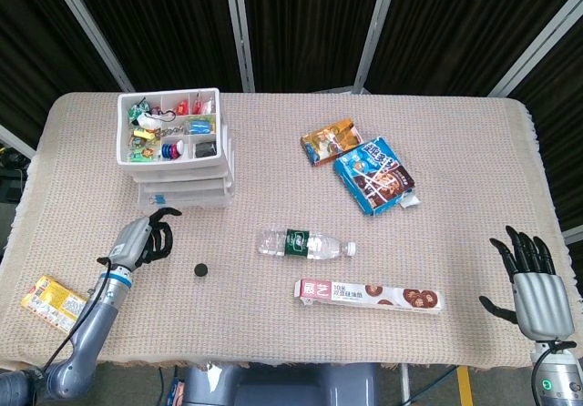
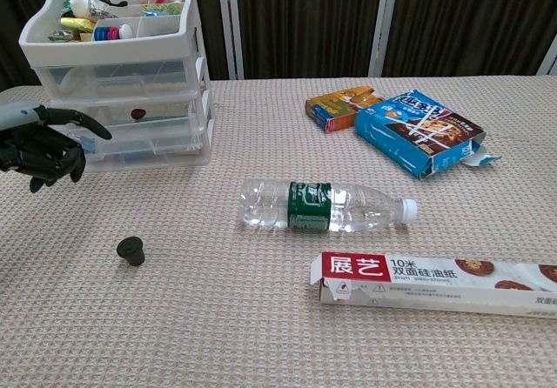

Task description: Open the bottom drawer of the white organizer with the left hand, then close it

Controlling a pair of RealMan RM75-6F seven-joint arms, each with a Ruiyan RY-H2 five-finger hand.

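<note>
My left hand (image 1: 144, 238) hangs over the surface (image 1: 455, 169) with its fingers curled in on nothing, one finger sticking out toward the white organizer (image 1: 178, 147). The organizer stands near the far left corner, and its bottom drawer (image 2: 148, 147) lies ahead of this hand and a little to its right, near but not touching. The drawer's front runs across my reach, so any pull would come straight back toward me. From how the fronts line up, I judge the bottom drawer to be partly open, though I cannot be sure. My right hand (image 1: 531, 283) is well apart at the near right edge, fingers spread and holding nothing, so the left is plainly the nearer one. The head view shows both hands and the organizer's open top tray; the chest view shows the drawer fronts face on, which the head view hides, but leaves out the right hand.
</note>
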